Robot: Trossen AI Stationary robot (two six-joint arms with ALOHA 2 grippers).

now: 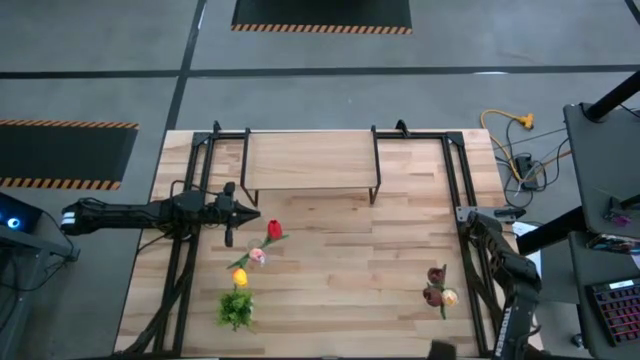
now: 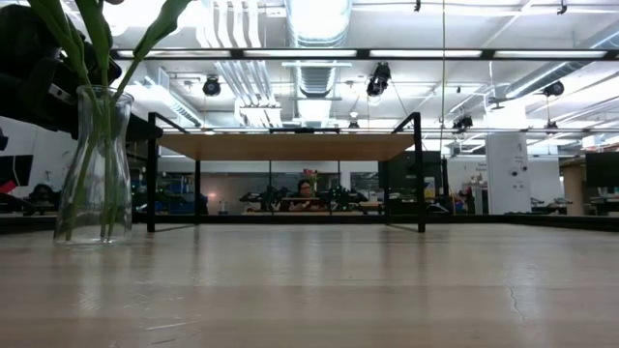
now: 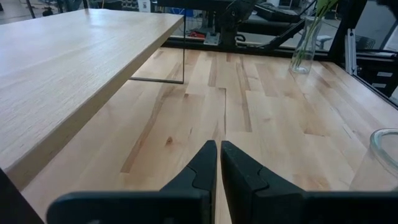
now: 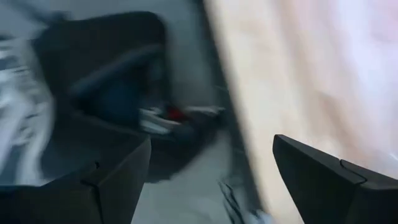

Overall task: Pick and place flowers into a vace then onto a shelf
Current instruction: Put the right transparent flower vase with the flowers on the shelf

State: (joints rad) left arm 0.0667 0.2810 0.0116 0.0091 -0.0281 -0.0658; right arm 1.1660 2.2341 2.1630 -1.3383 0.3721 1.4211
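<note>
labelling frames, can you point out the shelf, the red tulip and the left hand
shelf (image 1: 310, 160): high view, middle of its wood top
red tulip (image 1: 275, 229): high view, its head
left hand (image 3: 219, 163): left wrist view, between the shut fingertips

Light: bright and even, from ceiling lamps (image 2: 319, 19) in the low view.
Glare: pale sheen on the tabletop (image 2: 319, 290) close to the low camera.
Blur: right wrist view heavily smeared; other views sharp.
Shadows: soft, faint under the shelf (image 1: 310, 160).
</note>
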